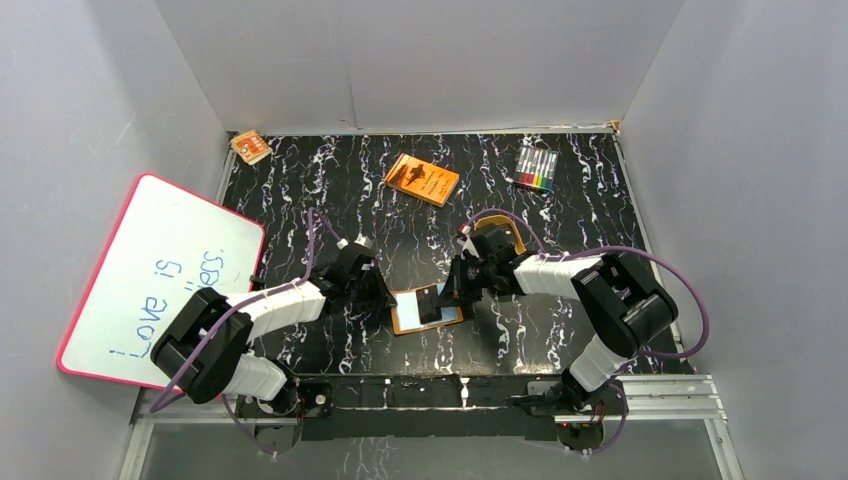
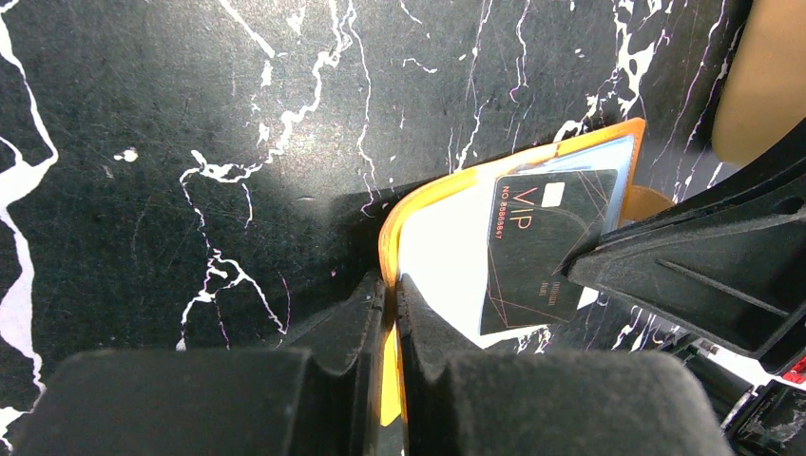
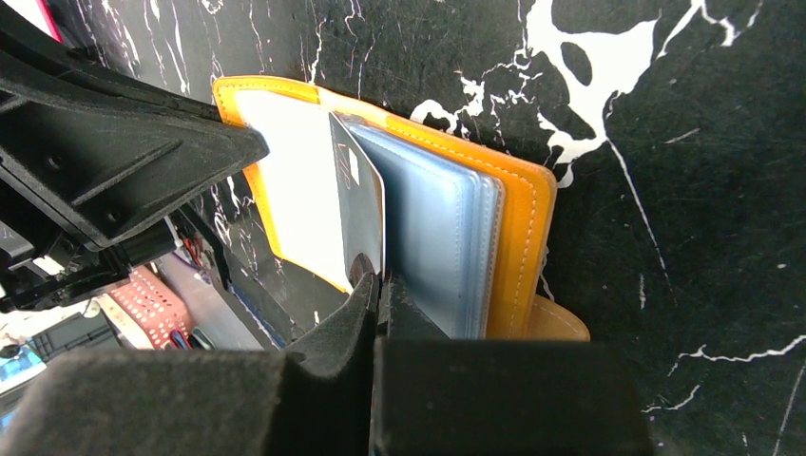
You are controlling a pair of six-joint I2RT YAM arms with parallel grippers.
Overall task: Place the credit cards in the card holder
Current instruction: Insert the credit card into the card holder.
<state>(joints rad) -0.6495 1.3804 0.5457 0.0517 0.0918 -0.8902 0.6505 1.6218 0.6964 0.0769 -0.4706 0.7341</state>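
Bright, even light from above; in my wrist views the wallet glares white inside, and my near fingers blur.

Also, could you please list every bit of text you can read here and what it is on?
"VIP" and a number line starting "NO 888": on the credit card.
"Love is": on the whiteboard; its further words are unclear.
Too small to read: the print on the orange book.

The card holder looks like smooth orange leather with pale stitching, its pockets sheeny blue-grey plastic. The credit card is smooth black plastic. The surface is marbled black with a soft sheen; the left hand is matt black
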